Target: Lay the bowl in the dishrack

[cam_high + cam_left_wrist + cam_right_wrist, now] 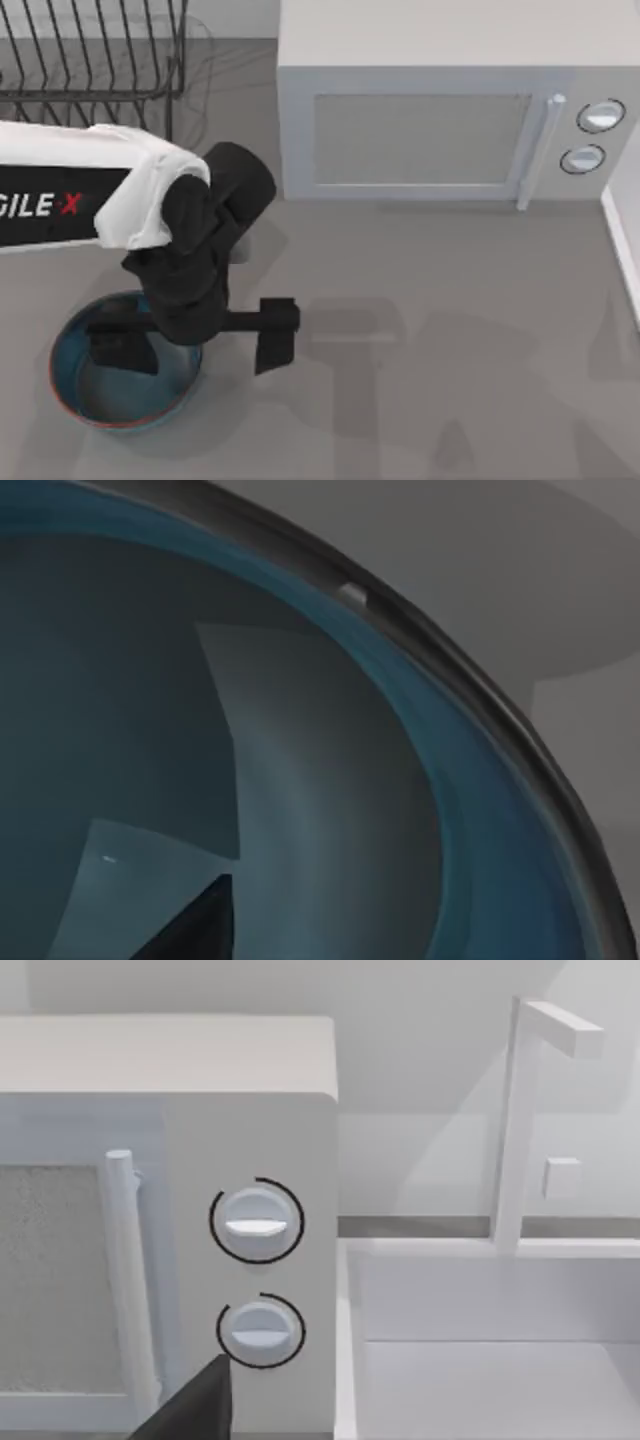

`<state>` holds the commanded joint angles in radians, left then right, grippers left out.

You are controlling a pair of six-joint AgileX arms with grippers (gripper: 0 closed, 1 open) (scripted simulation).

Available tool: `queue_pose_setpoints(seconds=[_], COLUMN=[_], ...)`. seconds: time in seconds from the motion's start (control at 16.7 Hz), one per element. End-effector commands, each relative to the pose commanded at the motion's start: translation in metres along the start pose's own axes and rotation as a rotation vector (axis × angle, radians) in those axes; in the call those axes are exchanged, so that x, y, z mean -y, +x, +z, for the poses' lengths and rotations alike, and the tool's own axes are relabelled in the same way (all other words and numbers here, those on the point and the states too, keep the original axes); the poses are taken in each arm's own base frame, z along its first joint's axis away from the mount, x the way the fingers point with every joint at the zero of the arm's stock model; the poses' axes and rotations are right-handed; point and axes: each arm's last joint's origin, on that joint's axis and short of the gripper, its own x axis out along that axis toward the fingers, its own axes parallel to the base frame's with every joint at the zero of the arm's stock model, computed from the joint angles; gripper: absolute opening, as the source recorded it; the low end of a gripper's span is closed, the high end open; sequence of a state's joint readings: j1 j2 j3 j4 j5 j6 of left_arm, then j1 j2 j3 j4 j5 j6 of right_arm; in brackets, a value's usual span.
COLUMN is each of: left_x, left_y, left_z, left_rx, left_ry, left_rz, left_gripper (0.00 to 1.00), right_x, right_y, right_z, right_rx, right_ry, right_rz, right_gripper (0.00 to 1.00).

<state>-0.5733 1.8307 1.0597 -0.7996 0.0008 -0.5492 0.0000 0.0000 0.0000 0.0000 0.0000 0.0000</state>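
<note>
- Bowl point(110, 395): round, blue, reddish rim; stands upright on the bench point(450, 380) at the near left of the top view, partly under the left arm. Not yet lifted, by the look of it.
- Dishrack point(90, 60): black wire, slanted tines; at the far left corner of the bench, well apart from the bowl and empty where visible.
- Left tool point(125, 345): down at the bowl, over its right edge. The left wrist view looks straight into the bowl's greyish inside point(300, 780), with one dark fingertip point(205, 920) clear of the inner wall. The fingers are spread, not pressed on the rim.
- Right tool: parked off to the right, its wrist view facing the microwave point(170, 1210) knobs and a white sink point(480, 1360); finger state cannot be told.
- Microwave point(450, 110): light grey, door shut, at the far middle; not part of the job.
- Step in hand, as judged: taking hold of the bowl by its rim.
- Handling note: set one finger inside and one outside the wall, pinch firmly before lifting, raise it straight, then carry it toward the far left and lower it between the tines, tilted to match them.
</note>
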Motion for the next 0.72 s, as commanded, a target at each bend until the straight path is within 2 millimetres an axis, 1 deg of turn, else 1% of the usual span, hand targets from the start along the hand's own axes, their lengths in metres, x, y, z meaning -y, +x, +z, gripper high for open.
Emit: queue_pose_setpoints(seconds=[0.72], left_x=[0.0000], left_y=[0.0000], left_z=[0.0000], left_rx=[0.000], left_ry=[0.000], left_rz=[0.000], left_gripper=[0.02], right_x=[0.0000], right_y=[0.0000], right_z=[0.0000], right_rx=[0.000], right_ry=[0.000], right_rz=[0.000], right_gripper=[1.00])
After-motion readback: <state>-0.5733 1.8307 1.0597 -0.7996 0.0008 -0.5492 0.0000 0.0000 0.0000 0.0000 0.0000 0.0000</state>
